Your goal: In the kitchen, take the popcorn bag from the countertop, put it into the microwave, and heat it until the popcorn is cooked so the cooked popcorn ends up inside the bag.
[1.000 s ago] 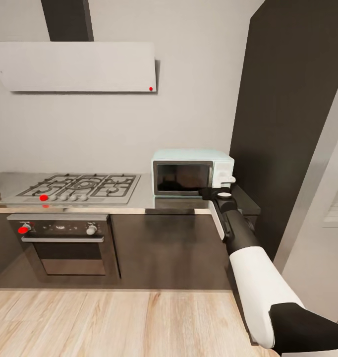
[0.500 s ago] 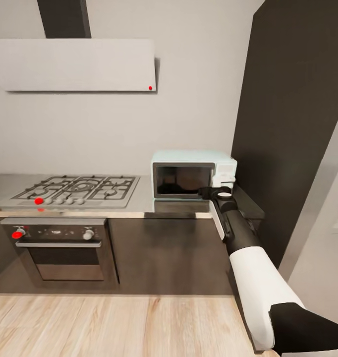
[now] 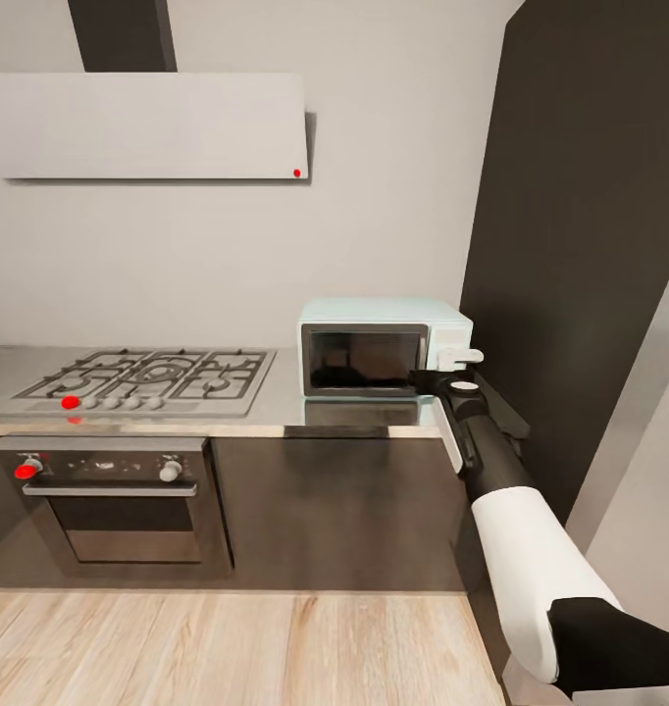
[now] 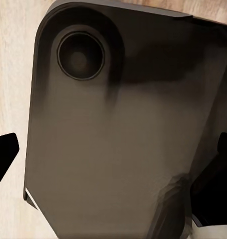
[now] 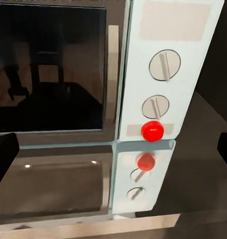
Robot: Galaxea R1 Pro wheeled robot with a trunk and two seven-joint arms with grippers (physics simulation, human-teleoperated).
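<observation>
The pale mint-white microwave (image 3: 384,346) stands on the grey steel countertop (image 3: 276,404) with its dark glass door (image 5: 48,69) shut. My right gripper (image 3: 448,373) hangs just in front of the microwave's lower right corner, facing the knob panel (image 5: 164,64). It (image 5: 114,152) is open, one dark fingertip (image 5: 3,155) far from the other, nothing between them. A red marker (image 5: 152,130) sits under the two round knobs. My left gripper (image 4: 113,157) is open over the robot's dark base (image 4: 113,124). The popcorn bag and popcorn are out of view.
A steel gas hob (image 3: 148,378) lies left of the microwave, with a dark oven (image 3: 109,500) below and a white flat hood (image 3: 148,126) above. A tall dark cabinet (image 3: 580,245) rises right beside the microwave. Pale wood floor (image 3: 227,647) runs along the cabinet fronts.
The whole head view has shifted a little, so the camera moved; a brown thing at the left edge has dropped out. My right gripper edged rightwards along the microwave's front.
</observation>
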